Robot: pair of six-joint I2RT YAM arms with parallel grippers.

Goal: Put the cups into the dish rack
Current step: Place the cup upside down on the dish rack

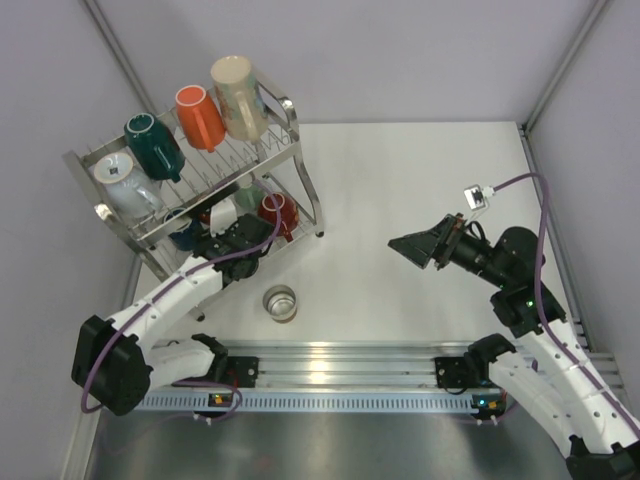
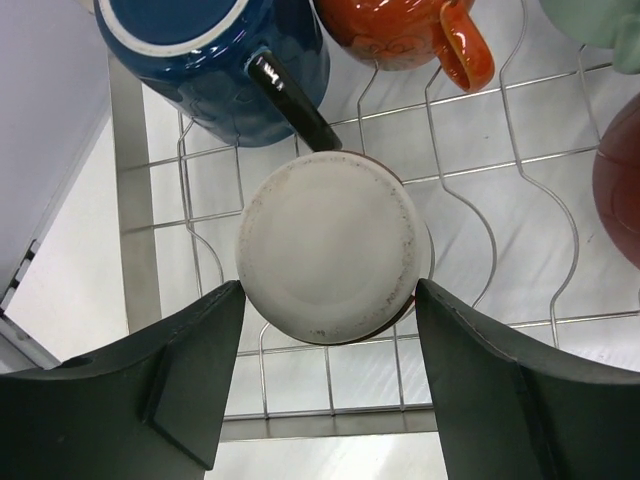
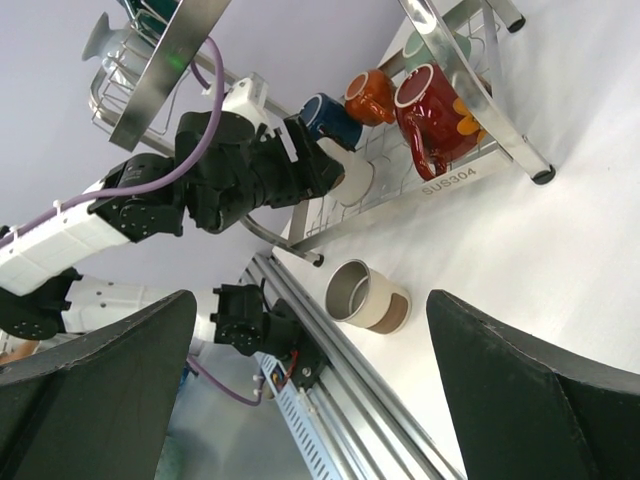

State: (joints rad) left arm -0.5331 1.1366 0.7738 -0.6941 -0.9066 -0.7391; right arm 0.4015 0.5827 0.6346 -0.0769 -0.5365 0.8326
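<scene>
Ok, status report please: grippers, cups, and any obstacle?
Left gripper around small cup on rack lower tier, grip unclear. Right gripper open, empty. One beige cup on table. Nothing blocking.

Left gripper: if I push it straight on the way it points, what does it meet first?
The left gripper would likely meet the small upturned cup straight ahead between its jaws, resting on the dish rack wires. How close they already are is unclear.

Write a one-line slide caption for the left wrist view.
Left gripper flanking an upturned pale-bottomed round cup on the steel wire dish rack, near a navy blue cup and an orange mug.
</scene>
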